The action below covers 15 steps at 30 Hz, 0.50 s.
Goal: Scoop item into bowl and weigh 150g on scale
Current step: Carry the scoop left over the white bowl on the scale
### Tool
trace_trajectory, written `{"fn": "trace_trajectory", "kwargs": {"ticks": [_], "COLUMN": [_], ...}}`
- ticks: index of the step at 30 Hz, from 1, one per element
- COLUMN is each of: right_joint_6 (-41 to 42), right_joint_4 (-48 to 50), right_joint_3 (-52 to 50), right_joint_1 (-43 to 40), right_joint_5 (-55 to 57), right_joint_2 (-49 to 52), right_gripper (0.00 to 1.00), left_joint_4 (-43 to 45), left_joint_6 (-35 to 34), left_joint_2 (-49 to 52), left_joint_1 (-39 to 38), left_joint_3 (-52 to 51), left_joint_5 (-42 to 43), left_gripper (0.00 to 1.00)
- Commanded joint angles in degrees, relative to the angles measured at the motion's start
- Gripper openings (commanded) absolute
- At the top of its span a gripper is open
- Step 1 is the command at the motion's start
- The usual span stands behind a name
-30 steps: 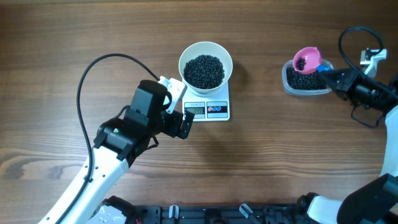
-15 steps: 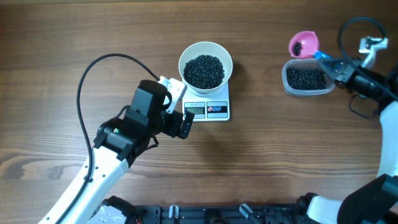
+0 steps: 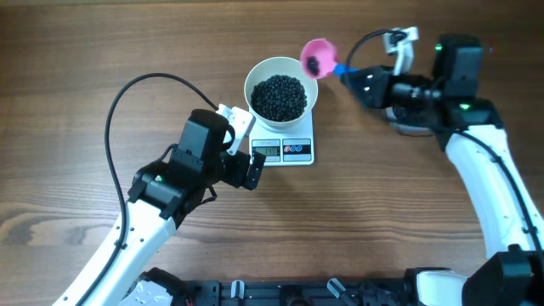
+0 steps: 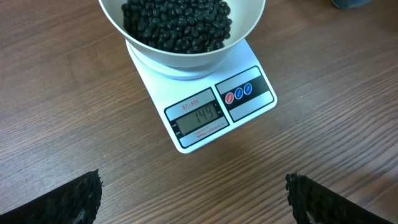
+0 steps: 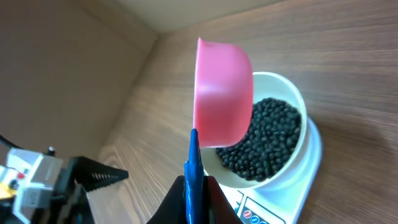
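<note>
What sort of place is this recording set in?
Probably a robot test bench: a wood-grain table, a left arm and right arm at it, and a scale with a bowl of beans.

the overhead view looks straight down from well above, taking in the whole surface (image 3: 85, 42). the left wrist view sits close, tilted down at the scale (image 4: 199, 118) and bowl (image 4: 245, 25). the right wrist view looks past its pink scoop (image 5: 221, 93) at that same bowl and scale, shared by all three.
</note>
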Motion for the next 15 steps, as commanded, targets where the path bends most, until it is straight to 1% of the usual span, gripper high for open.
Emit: {"fn": "trace_trajectory", "kwargs": {"ticks": [1, 4, 6, 10, 14, 15], "right_joint_6": [-6.1, -11.8, -12.0, -12.6, -19.1, -19.1], "right_joint_4": [0.3, 0.2, 0.2, 0.2, 0.3, 0.3], "right_joint_3": [1.1, 0.9, 0.9, 0.9, 0.9, 0.9], "right_joint_1": [3.8, 6.4, 7.9, 9.7, 11.4, 11.7], "right_joint_5": [6.9, 10.3, 13.0, 13.4, 14.6, 16.0], "right_joint_2": [-0.8, -0.8, -0.5, 1.2, 3.0, 3.4], "right_gripper": [0.04, 0.04, 0.04, 0.04, 0.04, 0.04], "left_joint_4": [0.2, 0.2, 0.2, 0.2, 0.2, 0.2], "left_joint_6": [1.1, 1.1, 1.1, 1.1, 1.1, 1.1], "left_joint_2": [-0.5, -0.5, -0.5, -0.5, -0.5, -0.5], "left_joint_1": [0.0, 0.0, 0.0, 0.0, 0.0, 0.0], "left_joint_3": [0.1, 0.1, 0.1, 0.1, 0.1, 0.1], "left_joint_5": [0.7, 0.7, 0.7, 0.7, 0.7, 0.7], "left_gripper": [1.0, 1.0, 1.0, 1.0, 1.0, 1.0]}}
